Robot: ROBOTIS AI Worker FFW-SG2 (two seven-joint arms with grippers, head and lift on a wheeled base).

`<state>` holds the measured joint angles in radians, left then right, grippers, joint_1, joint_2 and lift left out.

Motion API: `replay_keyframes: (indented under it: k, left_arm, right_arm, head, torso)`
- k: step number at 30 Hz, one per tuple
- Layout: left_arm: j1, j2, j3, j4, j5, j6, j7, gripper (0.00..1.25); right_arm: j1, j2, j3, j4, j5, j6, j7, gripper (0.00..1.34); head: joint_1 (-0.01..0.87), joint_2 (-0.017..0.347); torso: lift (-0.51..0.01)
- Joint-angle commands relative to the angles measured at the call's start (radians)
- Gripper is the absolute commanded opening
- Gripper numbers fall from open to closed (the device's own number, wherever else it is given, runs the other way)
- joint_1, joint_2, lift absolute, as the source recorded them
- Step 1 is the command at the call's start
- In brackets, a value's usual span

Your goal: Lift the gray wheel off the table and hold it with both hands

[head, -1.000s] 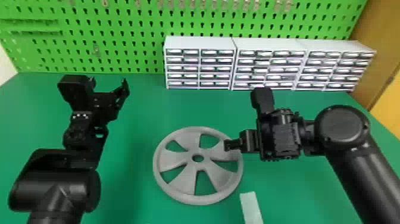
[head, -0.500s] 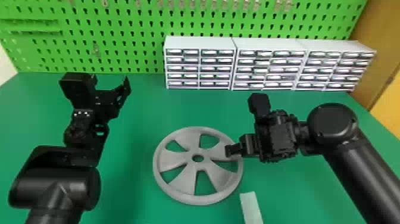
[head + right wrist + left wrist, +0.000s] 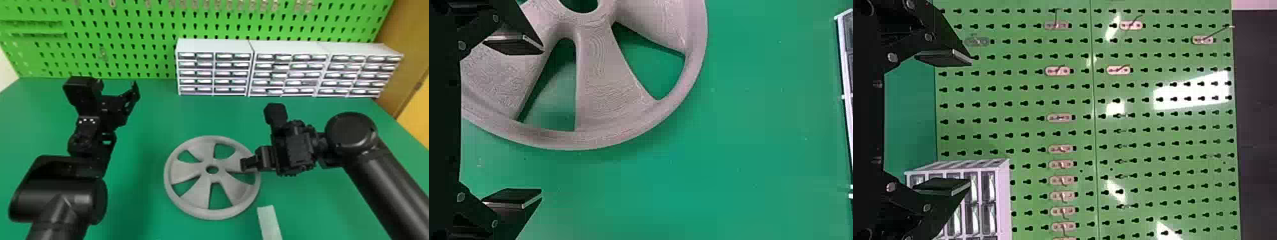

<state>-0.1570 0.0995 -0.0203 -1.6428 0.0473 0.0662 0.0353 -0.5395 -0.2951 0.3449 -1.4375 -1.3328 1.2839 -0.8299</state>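
Note:
The gray wheel (image 3: 204, 204) lies flat on the green table (image 3: 150, 127) in the head view. My right gripper (image 3: 252, 162) is over the wheel's right side, open. In the right wrist view, the open right gripper (image 3: 543, 122) has the rim of the wheel (image 3: 594, 137) between its spread fingers; one finger overlaps the spokes, the other is over bare table. Whether either touches the wheel, I cannot tell. Up at the left, away from the wheel, my left gripper (image 3: 118, 89) stands open and holds nothing. The left wrist view has the left gripper (image 3: 971, 120) facing the pegboard.
White drawer cabinets (image 3: 252, 44) line the table's back, with a green pegboard (image 3: 143, 28) behind them. A pale flat block (image 3: 269, 221) lies near the front edge, just right of the wheel. A wooden panel (image 3: 405, 60) stands at the far right.
My right arm has shifted slightly down, its wrist turning a little. The left arm has moved only very slightly. The wheel has stayed in place.

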Motion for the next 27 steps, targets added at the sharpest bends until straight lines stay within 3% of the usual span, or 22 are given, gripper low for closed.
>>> replay_keyframes:
  k: [1,17,27]
  left_arm:
    - [-0.001,0.0,-0.001,0.0,-0.001,0.0,0.0,0.85]
    - [-0.003,0.0,-0.001,0.0,-0.003,0.0,0.0,0.85]
    - [-0.004,0.0,-0.004,0.0,-0.003,0.0,0.002,0.85]
  right_arm:
    - [-0.005,-0.001,0.003,0.0,0.003,-0.003,0.0,1.07]
    - [-0.007,-0.001,0.019,0.006,-0.013,-0.005,0.0,1.07]
    - [-0.014,0.028,0.022,0.052,0.01,-0.011,0.0,1.06]
  head:
    - [0.711,0.015]
    - [0.711,0.015]
    - [0.711,0.015]
  torso:
    - [-0.098]
    - [-0.098]
    - [-0.098]
